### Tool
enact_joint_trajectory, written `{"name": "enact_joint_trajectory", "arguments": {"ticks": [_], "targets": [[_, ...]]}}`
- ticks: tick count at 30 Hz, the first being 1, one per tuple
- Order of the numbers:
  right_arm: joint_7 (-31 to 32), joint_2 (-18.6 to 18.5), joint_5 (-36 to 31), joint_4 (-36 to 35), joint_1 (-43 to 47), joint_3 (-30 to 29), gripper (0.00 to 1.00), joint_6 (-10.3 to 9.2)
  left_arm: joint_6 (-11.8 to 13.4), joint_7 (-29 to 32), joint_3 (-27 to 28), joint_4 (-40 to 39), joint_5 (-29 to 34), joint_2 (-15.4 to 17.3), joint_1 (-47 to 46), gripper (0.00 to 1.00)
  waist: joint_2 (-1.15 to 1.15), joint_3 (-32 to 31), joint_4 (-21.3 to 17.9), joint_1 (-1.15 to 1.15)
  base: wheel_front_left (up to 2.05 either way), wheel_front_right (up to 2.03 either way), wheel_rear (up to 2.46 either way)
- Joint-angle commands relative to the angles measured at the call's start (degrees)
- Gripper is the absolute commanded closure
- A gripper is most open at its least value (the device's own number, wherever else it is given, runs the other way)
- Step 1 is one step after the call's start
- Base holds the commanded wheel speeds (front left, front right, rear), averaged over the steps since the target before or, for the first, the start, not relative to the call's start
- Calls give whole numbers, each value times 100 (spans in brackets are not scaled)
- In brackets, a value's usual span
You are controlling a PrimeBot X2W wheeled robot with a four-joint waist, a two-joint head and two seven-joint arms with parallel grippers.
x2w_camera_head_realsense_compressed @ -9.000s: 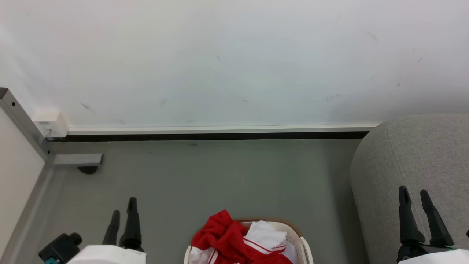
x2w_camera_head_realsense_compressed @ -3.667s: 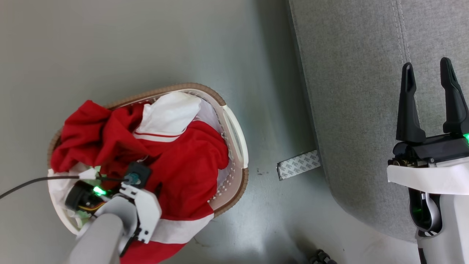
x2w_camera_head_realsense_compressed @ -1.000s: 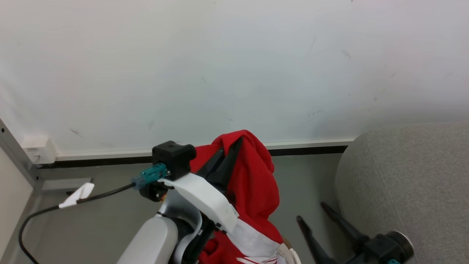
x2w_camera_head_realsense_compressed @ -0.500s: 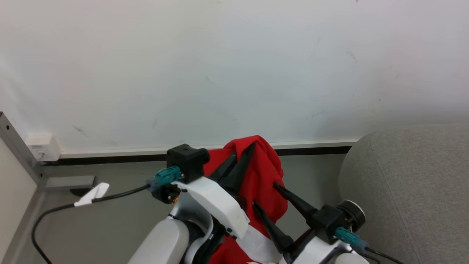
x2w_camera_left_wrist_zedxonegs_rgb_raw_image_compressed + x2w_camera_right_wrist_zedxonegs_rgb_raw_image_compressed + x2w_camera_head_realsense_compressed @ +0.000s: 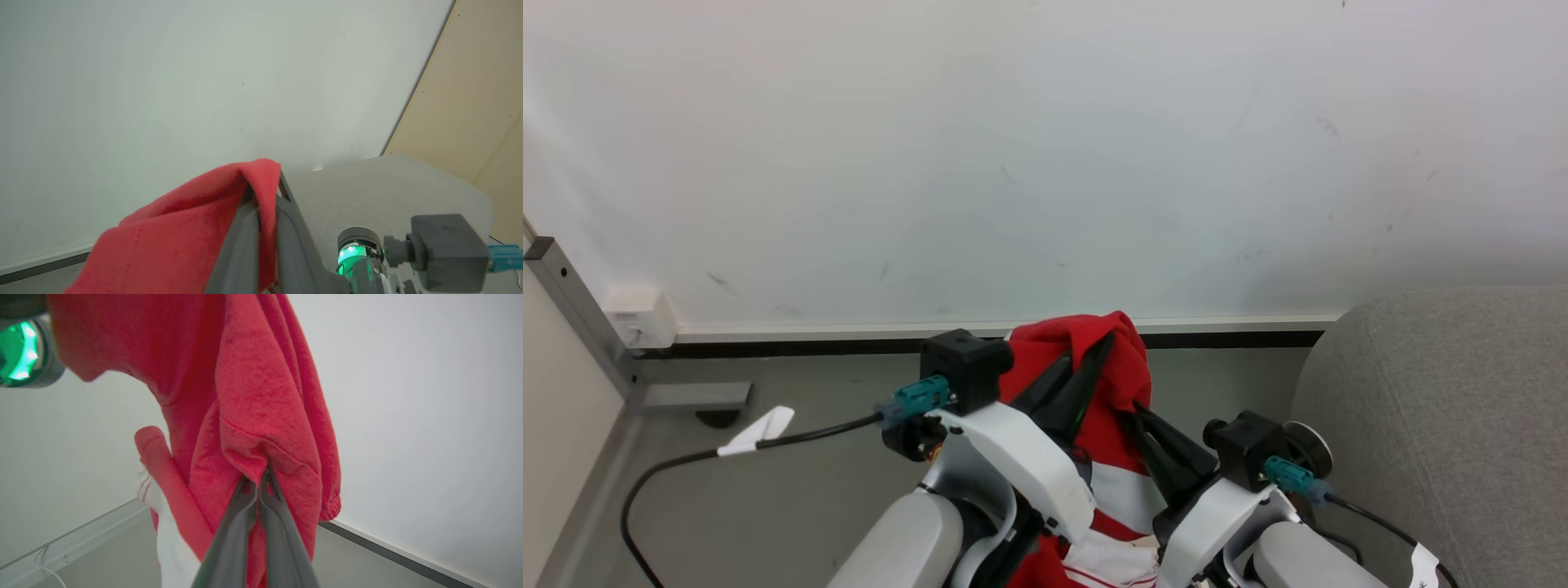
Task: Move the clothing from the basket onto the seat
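Observation:
A red garment with white panels, the clothing [image 5: 1104, 425], hangs in the air in front of the wall. My left gripper [image 5: 1101, 349] is shut on its top fold, and the cloth drapes over the fingers [image 5: 265, 192]. My right gripper [image 5: 1135, 412] is shut on a lower fold of the same clothing [image 5: 253, 400], its tips [image 5: 258, 479] pinching the red cloth. The basket is hidden below my arms. To the right of both grippers stands the seat [image 5: 1445, 408], a grey sofa that also shows behind the left fingers as a pale grey edge [image 5: 367, 188].
A white wall with a dark baseboard [image 5: 792, 349] runs across the back, above grey floor [image 5: 784, 490]. A metal post [image 5: 580, 314] and a white box [image 5: 637, 314] stand at the left. A black cable with a white tag [image 5: 756, 431] trails from my left wrist.
My right gripper came in from the right, open, and has shut on the hanging red cloth below the left gripper. The left gripper kept its hold. The head camera shifted slightly.

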Motion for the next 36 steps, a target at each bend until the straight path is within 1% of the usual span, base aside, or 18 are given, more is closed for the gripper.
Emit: {"name": "enact_joint_trajectory", "arguments": {"ticks": [1, 2, 3, 4, 6, 7, 8, 9, 14, 19, 27, 31, 36], "targets": [[-32, -31, 36, 67, -68, -11, 100, -14, 11, -61, 11, 24, -73, 11, -28, 100, 0, -1, 5, 0, 0, 0, 0], [-46, -28, 49, 110, -92, -42, 100, -14, 19, -68, 11, 36, -84, 15, -9, 100, 0, -2, 8, 0, 0, 0, 0], [-57, -26, 59, 140, -102, -78, 100, -14, 21, -72, 7, 47, -79, 23, 7, 86, 0, -6, 12, 0, 0, 0, 0], [-65, -26, 69, 160, -91, -106, 100, -14, 25, -81, 8, 63, -69, 31, 24, 75, 0, -9, 14, 0, 0, 0, 0], [-68, -28, 54, 153, -71, -205, 100, -14, 33, -88, 9, 88, -72, 50, 64, 62, 0, -13, 9, 0, 0, 0, 0], [-70, -28, 30, 123, -51, -260, 100, -14, 36, -89, 8, 100, -76, 64, 80, 51, 0, -11, 2, 0, 0, 0, 0], [-71, -27, 8, 101, -25, -307, 100, -14, 25, -72, -3, 117, -81, 77, 98, 7, 0, -11, -4, 0, 0, 0, 0], [-72, -26, -18, 80, 3, -365, 100, -13, 13, -49, -15, 131, -96, 89, 116, 0, 0, -11, -12, 0, 0, 0, 0], [-73, -26, -130, 7, 131, -569, 100, -14, 10, -139, -11, 190, -64, 170, 184, 0, 0, -17, -53, 0, 0, 0, 0], [-73, -25, -245, 12, 199, -756, 100, -14, -95, -209, -135, 276, 30, 272, 300, 0, 0, -27, -86, 0, 0, 0, 0], [-74, -27, -323, 7, 226, -881, 100, -14, -54, -277, -146, 335, 21, 312, 357, 0, 0, -15, -143, 0, 0, 0, 0], [-74, -26, -337, -42, 221, -917, 100, -14, -18, -289, -137, 326, 21, 333, 365, 0, 0, 3, -238, 0, 0, 0, 0], [-72, -104, -397, -169, 179, -1146, 100, -14, -30, -332, -176, 289, 36, 375, 402, 0, 0, 69, -453, 0, 0, 0, 0]]}}
